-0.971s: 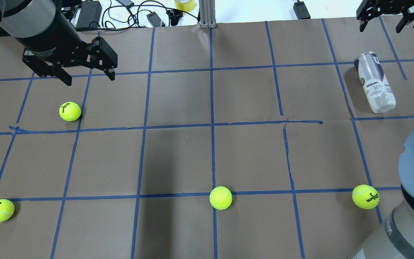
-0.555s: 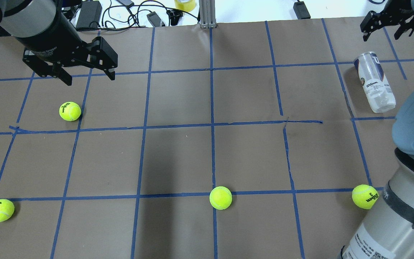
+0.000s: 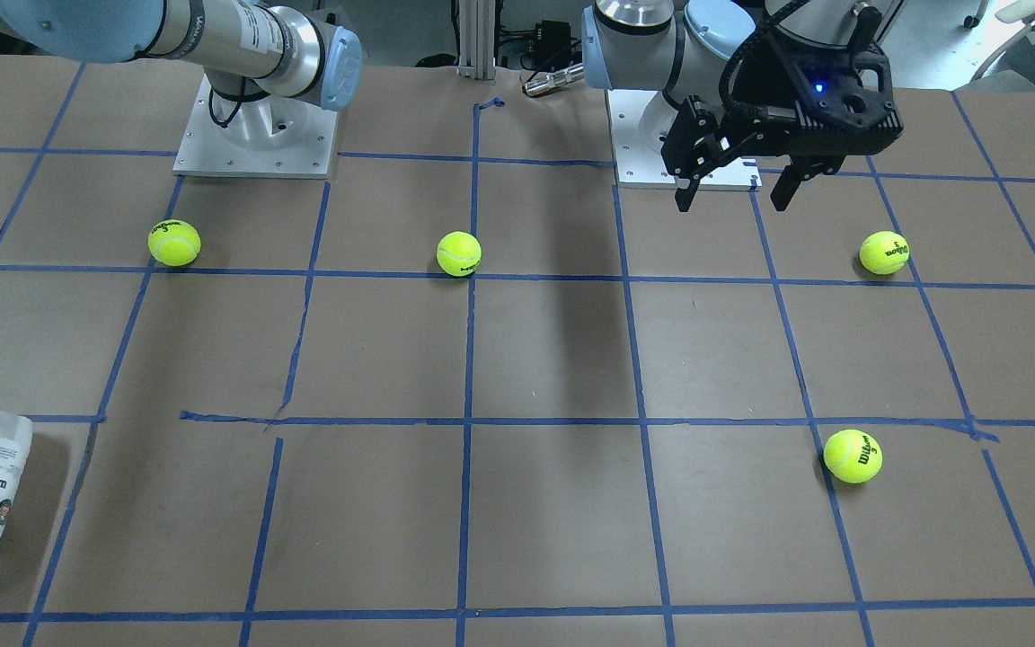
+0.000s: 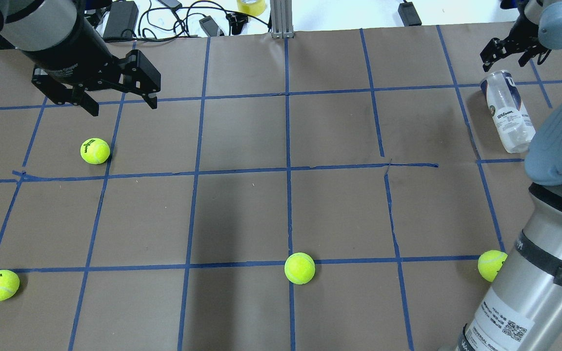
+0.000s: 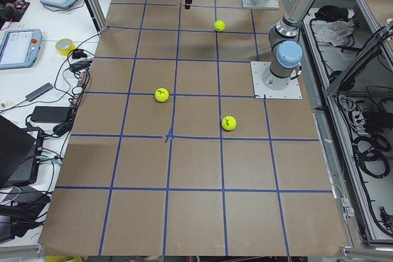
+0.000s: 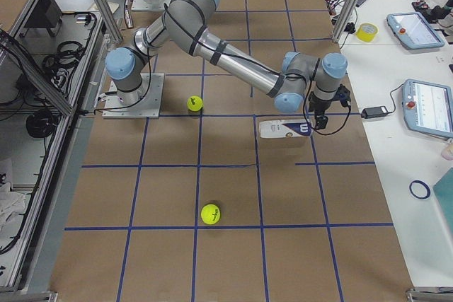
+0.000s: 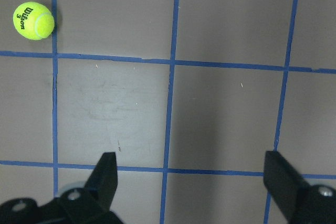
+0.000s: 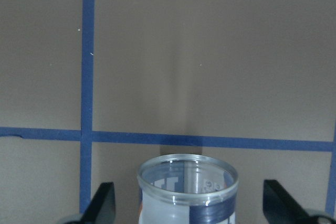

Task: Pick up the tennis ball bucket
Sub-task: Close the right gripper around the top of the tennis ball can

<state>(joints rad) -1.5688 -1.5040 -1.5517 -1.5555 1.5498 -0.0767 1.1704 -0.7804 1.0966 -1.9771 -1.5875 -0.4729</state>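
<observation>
Left gripper: jaws wide, empty, hovering over surface, beyond a ball. Bucket: lying on its side at the surface's far right. Right gripper: jaws wide, over the bucket's far end, fingers either side, clear of it.
</observation>
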